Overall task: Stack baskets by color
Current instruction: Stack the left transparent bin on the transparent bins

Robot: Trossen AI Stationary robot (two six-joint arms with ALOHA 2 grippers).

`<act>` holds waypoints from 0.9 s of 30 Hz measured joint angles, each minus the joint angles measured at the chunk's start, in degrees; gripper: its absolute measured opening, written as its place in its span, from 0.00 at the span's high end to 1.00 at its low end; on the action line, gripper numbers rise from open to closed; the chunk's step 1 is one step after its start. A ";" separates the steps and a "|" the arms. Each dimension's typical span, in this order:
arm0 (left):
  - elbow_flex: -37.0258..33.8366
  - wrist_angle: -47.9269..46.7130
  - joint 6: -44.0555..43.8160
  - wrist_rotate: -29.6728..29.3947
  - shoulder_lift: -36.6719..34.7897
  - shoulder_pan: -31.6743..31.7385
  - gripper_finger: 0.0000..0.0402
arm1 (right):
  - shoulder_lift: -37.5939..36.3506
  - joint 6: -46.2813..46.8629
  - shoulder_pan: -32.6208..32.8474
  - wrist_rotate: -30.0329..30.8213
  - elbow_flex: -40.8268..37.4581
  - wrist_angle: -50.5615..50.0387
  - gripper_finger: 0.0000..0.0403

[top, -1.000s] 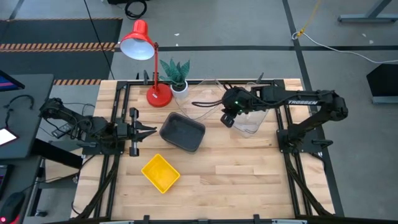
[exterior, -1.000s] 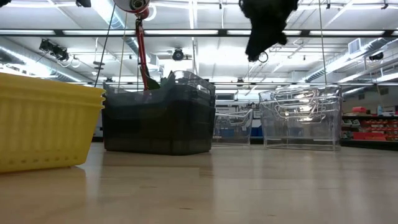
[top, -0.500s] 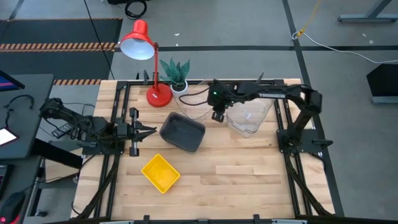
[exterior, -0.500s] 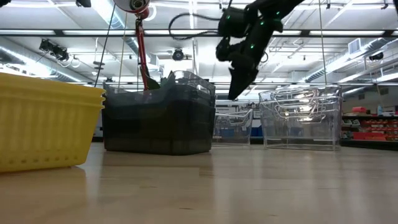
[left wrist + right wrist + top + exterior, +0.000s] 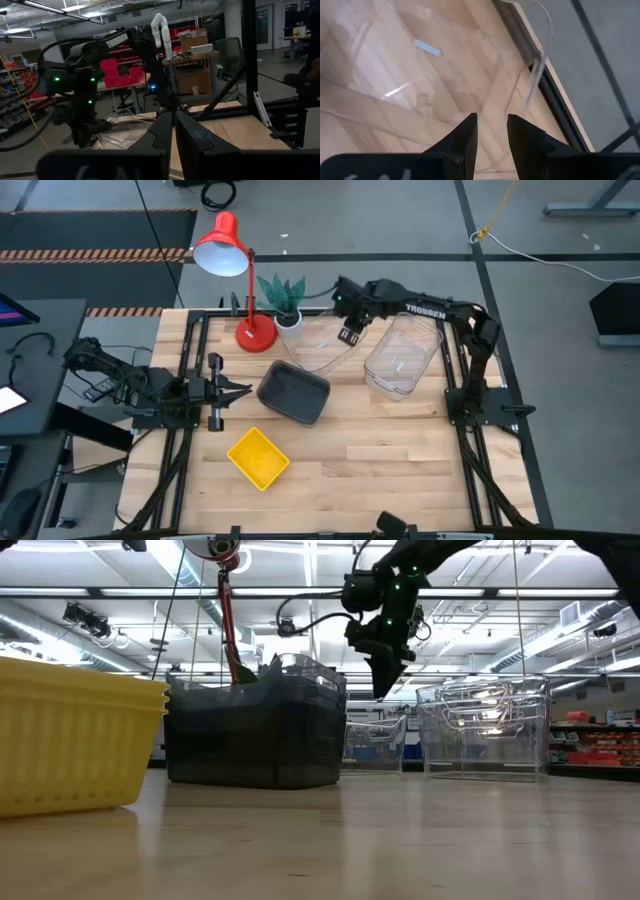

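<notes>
A single clear basket [image 5: 322,348] [image 5: 420,75] rests on its base at the table's far side, beside the plant. My right gripper [image 5: 350,337] [image 5: 383,688] [image 5: 491,125] hangs open above the basket's right end, pointing steeply down, with nothing between its fingers. A stack of clear baskets [image 5: 403,355] [image 5: 485,730] stands to the right of it. The dark grey baskets [image 5: 293,392] [image 5: 255,730] sit nested mid-table. A yellow basket [image 5: 258,457] [image 5: 70,735] stands nearer the front. My left gripper [image 5: 243,390] [image 5: 172,127] waits shut at the table's left edge.
A red lamp [image 5: 255,330] and a small potted plant [image 5: 283,302] stand at the far edge, just left of the single clear basket. Bare wood lies across the table's front right [image 5: 400,460]. Black frame rails [image 5: 455,380] run along the left and right sides.
My right gripper has swung from above the clear stack toward the table's left and far edge, coming over the single clear basket. It has sunk lower and tipped more steeply downward. No basket has moved.
</notes>
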 joint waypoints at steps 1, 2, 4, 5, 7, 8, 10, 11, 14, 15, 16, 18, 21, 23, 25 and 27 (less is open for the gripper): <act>0.00 -0.02 0.00 0.00 -0.01 0.00 0.93 | 0.11 -0.76 -0.94 -1.26 0.15 -0.22 0.72; 0.00 -0.02 0.00 0.00 -0.01 0.00 0.92 | 0.19 -1.61 -1.75 -2.48 0.15 -0.60 0.72; 0.00 -0.02 0.00 0.00 -0.01 0.00 0.92 | 0.26 -2.57 -3.23 -3.52 0.15 -0.81 0.71; 0.00 -0.06 0.00 0.00 -0.01 -0.02 0.91 | 0.26 -2.88 -3.82 -3.38 0.00 -0.87 0.70; 0.00 -0.01 0.00 -0.01 -0.01 0.00 0.91 | 0.27 -3.30 -4.99 -2.47 -0.37 -0.52 0.67; 0.00 -0.06 0.00 -0.01 0.01 0.00 0.91 | 0.30 -3.62 -5.54 -2.03 -0.45 -0.35 0.66; 0.00 0.00 -0.01 0.00 -0.01 0.00 0.92 | 0.30 -4.43 -6.58 -2.33 -0.48 0.52 0.62; 0.00 -0.02 0.00 0.00 -0.01 0.00 0.92 | 0.30 -4.65 -7.00 -2.83 -0.48 1.35 0.60; 0.00 -0.02 0.00 0.00 -0.01 0.00 0.94 | 0.30 -5.31 -8.20 -4.55 -0.48 3.70 0.55; 0.00 -0.02 -0.01 -0.01 -0.01 0.00 0.94 | 0.30 -5.60 -8.62 -5.11 -0.48 4.06 0.53; 0.00 -0.02 0.00 -0.02 -0.01 0.00 0.94 | 0.30 -5.74 -9.09 -5.95 -0.65 4.45 0.52; 0.00 -0.02 0.00 -0.02 -0.01 0.00 0.94 | 0.28 -5.78 -9.91 -7.05 -1.66 5.83 0.50; 0.00 0.00 0.00 -0.02 -0.01 0.00 0.94 | 0.28 -5.91 -10.74 -8.24 -4.04 7.56 0.48; 0.00 -0.02 0.00 -0.02 -0.01 0.00 0.93 | 0.29 -6.22 -10.92 -8.42 -6.35 10.41 0.47; 0.00 -0.02 0.00 -0.02 0.00 0.00 0.92 | 0.30 -6.24 -10.92 -8.64 -8.00 12.15 0.47; 0.00 -0.02 -0.01 -0.02 -0.01 -0.01 0.92 | 0.28 -6.43 -10.92 -8.65 -9.72 15.74 0.48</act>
